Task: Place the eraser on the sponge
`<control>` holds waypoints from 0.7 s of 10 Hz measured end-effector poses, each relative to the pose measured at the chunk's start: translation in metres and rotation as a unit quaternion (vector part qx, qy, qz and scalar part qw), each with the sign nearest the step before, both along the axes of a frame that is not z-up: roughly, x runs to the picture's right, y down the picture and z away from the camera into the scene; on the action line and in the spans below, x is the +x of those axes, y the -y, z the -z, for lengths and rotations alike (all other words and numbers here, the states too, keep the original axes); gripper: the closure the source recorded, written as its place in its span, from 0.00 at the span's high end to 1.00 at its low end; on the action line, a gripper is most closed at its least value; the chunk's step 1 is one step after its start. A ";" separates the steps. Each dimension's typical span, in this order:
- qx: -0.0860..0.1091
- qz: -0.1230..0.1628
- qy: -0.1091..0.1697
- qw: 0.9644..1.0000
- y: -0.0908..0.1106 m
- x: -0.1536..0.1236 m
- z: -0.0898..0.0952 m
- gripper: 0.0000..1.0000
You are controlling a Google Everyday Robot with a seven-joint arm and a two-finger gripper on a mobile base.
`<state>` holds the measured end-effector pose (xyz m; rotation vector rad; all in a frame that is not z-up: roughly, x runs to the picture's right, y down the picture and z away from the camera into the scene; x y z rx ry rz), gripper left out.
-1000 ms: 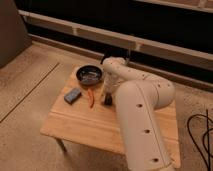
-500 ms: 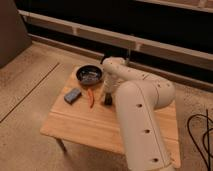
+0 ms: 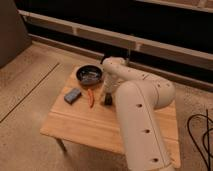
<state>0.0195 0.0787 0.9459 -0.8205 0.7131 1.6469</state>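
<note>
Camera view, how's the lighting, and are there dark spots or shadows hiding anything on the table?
Camera view: warm, fairly even light on the wooden table, no strong glare; the wall behind is very dark. Camera view: the gripper, low over the table right of the red-orange strip, reads as a dark patch under the pale arm; the sponge is plainly lit.

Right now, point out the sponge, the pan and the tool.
sponge (image 3: 73,95): camera view, top face centre.
pan (image 3: 78,75): camera view, left rim.
tool (image 3: 107,99): camera view, dark tip, low over table (image 3: 90,127) centre.
</note>
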 end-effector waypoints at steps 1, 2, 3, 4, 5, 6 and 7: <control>0.000 0.000 0.000 1.000 0.000 0.000 0.000 0.72; 0.000 0.000 0.000 1.000 0.000 0.000 0.000 0.56; 0.000 0.000 0.000 1.000 0.000 0.000 0.000 0.44; 0.000 0.000 0.000 1.000 0.000 0.000 0.000 0.32; 0.000 0.000 0.000 1.000 0.000 0.000 0.000 0.22; 0.000 0.000 0.000 1.000 0.000 0.000 0.000 0.13; 0.000 0.000 -0.001 1.000 0.000 0.000 0.000 0.02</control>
